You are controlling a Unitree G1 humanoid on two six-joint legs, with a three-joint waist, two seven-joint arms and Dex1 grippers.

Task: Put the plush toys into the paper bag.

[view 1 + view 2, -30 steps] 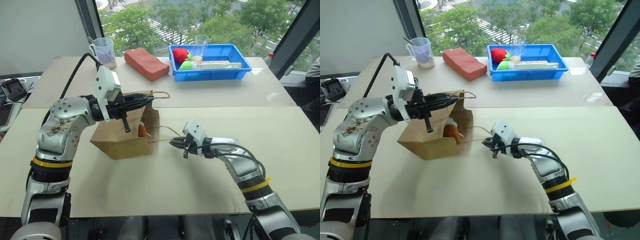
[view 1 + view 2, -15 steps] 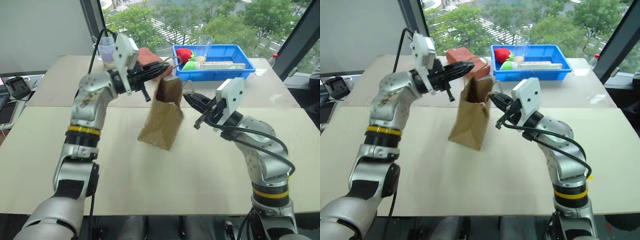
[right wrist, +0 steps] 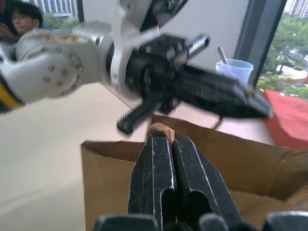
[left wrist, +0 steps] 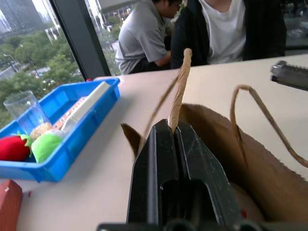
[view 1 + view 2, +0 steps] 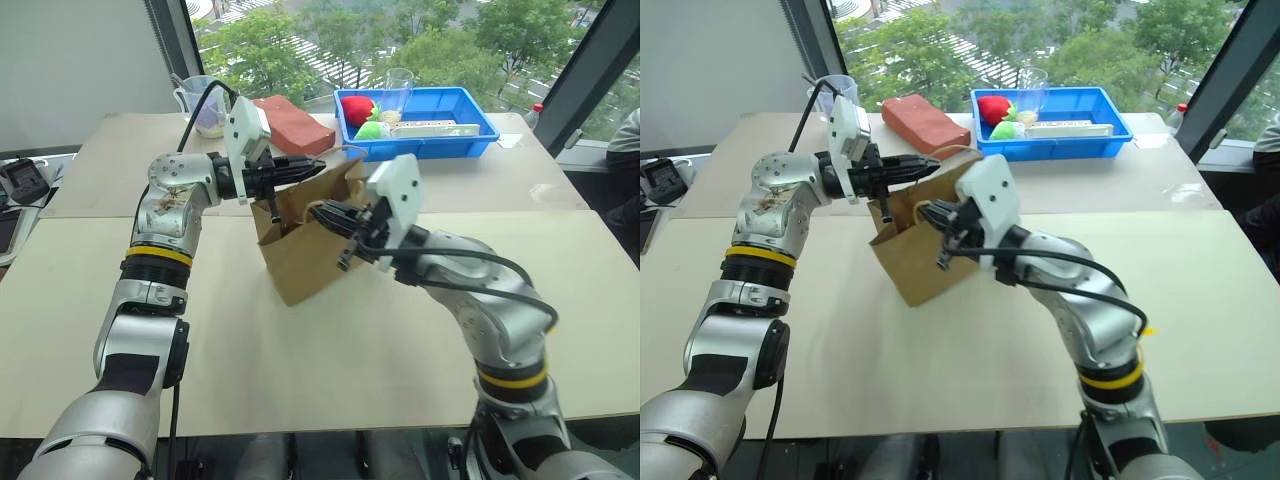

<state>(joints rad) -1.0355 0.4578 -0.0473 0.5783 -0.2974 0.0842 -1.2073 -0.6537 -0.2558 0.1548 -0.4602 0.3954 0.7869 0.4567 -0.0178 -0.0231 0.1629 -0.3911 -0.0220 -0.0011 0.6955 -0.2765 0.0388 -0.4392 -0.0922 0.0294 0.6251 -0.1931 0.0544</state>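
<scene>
The brown paper bag (image 5: 300, 250) hangs tilted over the near table, its mouth facing up and a little to the left. My left gripper (image 5: 318, 167) points right over the bag's mouth, shut on one tan cord handle (image 4: 180, 86). My right gripper (image 5: 322, 212) sits just below and in front of it, shut on the other handle (image 3: 160, 128) at the bag's near rim. The two grippers are close together, with the bag's opening between them. The bag's walls hide most of what is inside. Deep inside the bag lies a rounded tan shape (image 4: 240, 195); what it is cannot be told.
At the back right stands a blue tray (image 5: 470, 140) holding a red soft item (image 5: 360, 108), a green one (image 5: 373, 130) and a clear cup (image 5: 399, 92). A reddish-brown block (image 5: 300, 120) and a plastic jug (image 5: 204, 104) stand behind the bag. People (image 4: 211, 29) sit beyond the table.
The bag lay on its side a second ago. It has been lifted by both handles and now hangs tilted. My right gripper rose and came left, close to my left gripper.
</scene>
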